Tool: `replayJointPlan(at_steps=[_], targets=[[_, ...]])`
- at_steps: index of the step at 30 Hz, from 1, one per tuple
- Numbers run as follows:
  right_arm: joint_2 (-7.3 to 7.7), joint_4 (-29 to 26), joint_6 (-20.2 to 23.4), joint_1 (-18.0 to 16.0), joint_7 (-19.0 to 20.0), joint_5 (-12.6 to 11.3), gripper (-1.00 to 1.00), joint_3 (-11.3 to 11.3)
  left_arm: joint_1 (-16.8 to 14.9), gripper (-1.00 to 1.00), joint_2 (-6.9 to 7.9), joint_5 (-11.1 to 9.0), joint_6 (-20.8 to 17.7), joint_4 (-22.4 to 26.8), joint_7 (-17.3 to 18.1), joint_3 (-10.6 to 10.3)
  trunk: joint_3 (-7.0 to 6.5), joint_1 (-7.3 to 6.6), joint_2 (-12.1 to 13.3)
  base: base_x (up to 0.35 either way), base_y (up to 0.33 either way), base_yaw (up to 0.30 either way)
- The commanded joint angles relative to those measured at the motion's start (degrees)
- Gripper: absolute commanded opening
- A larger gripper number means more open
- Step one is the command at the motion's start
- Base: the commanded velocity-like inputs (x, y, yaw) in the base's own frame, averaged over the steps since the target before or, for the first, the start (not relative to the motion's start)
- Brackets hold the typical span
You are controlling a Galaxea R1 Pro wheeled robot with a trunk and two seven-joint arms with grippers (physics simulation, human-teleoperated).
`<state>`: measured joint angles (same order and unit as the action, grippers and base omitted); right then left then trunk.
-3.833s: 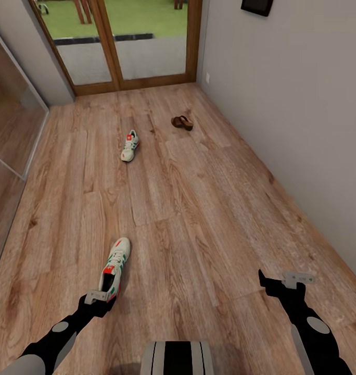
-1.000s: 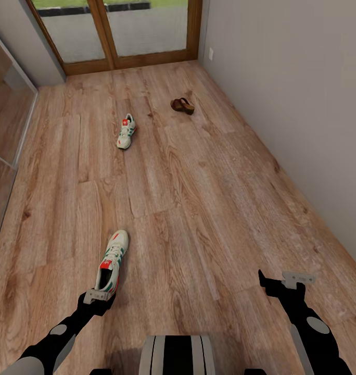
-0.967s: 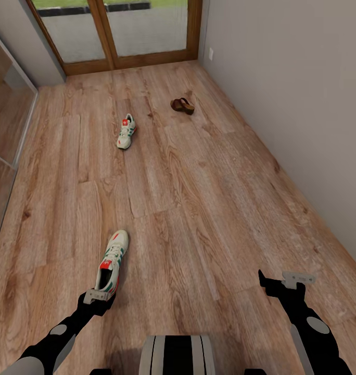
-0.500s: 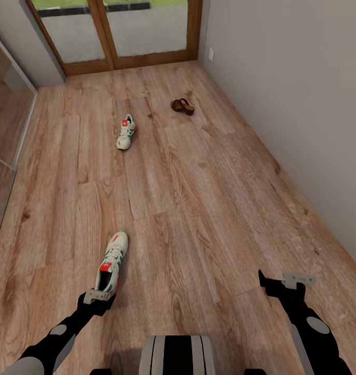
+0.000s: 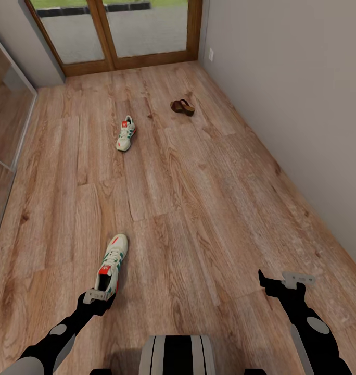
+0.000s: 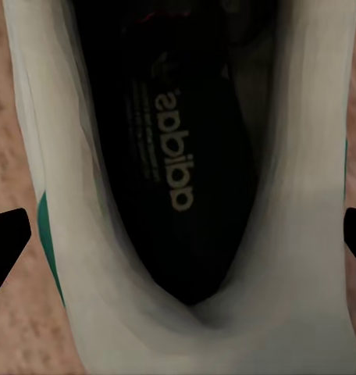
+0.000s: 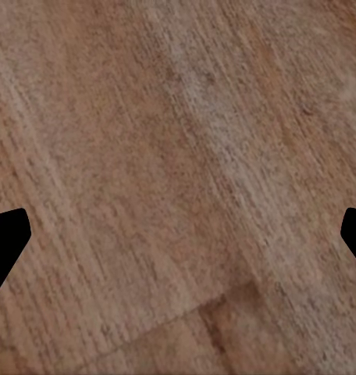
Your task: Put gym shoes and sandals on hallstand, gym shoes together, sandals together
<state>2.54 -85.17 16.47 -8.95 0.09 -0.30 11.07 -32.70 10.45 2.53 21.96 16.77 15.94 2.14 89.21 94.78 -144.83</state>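
The robot looks down a hallway with a wood floor [image 5: 199, 198]. Two glass doors with brown frames [image 5: 115, 31] stand at the far end, a grey wall [image 5: 297, 104] runs along the right side, and a shiny mirror door [image 5: 6, 125] runs along the left.

One gym shoe, the near shoe [image 5: 111, 263], lies on the floor close to the robot, toe pointing away toward the doors. The left pincer [image 5: 97, 297] is right over the heel end of this shoe. In the left wrist view the pincer [image 6: 178, 242] looks straight down into the dark inside of the shoe [image 6: 170, 156], and the two black fingertips [image 6: 6, 238] sit wide apart, one on each side of the white heel. So the left pincer is open around the heel, and it looks like it is not squeezing the shoe, though it is hard to be sure.

The far shoe [image 5: 125, 133] lies well up the hallway, alone on the floor. A brown sandal [image 5: 182, 107] lies farther still, nearer the right wall; it may be two sandals close together, but they are too small to tell.

The right pincer [image 5: 282, 284] hangs over bare floor on the right. In the right wrist view its fingertips [image 7: 6, 242] are spread wide, so the pincer [image 7: 178, 242] is open and holds nothing.
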Motion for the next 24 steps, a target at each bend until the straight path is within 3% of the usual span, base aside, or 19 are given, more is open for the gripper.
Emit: replayJointPlan(at_steps=[1,15,16,24], targets=[[0.01,-0.08,0.32,-0.01,0.02,-0.04,1.0,0.01,-0.04,1.0,0.0,0.25,0.19,-0.03,0.23,0.24,0.03,-0.01,-0.01,0.004,0.0,0.0],[0.01,-0.09,0.32,-0.01,-0.01,-0.04,1.0,0.01,-0.05,1.0,-0.05,0.19,0.19,-0.03,0.23,0.39,0.03,-0.01,-0.01,0.0,0.0,0.0],[0.01,-0.09,0.32,-0.01,-0.01,-0.03,1.0,0.01,-0.04,-1.0,-0.05,0.21,0.19,-0.02,0.23,0.39,0.03,-0.01,-0.01,0.0,0.0,0.0],[0.01,-0.12,0.32,-0.01,-0.01,-0.03,1.0,0.01,-0.07,-1.0,0.0,0.13,0.26,0.02,0.23,0.37,0.03,-0.01,-0.01,0.0,0.0,0.0]])
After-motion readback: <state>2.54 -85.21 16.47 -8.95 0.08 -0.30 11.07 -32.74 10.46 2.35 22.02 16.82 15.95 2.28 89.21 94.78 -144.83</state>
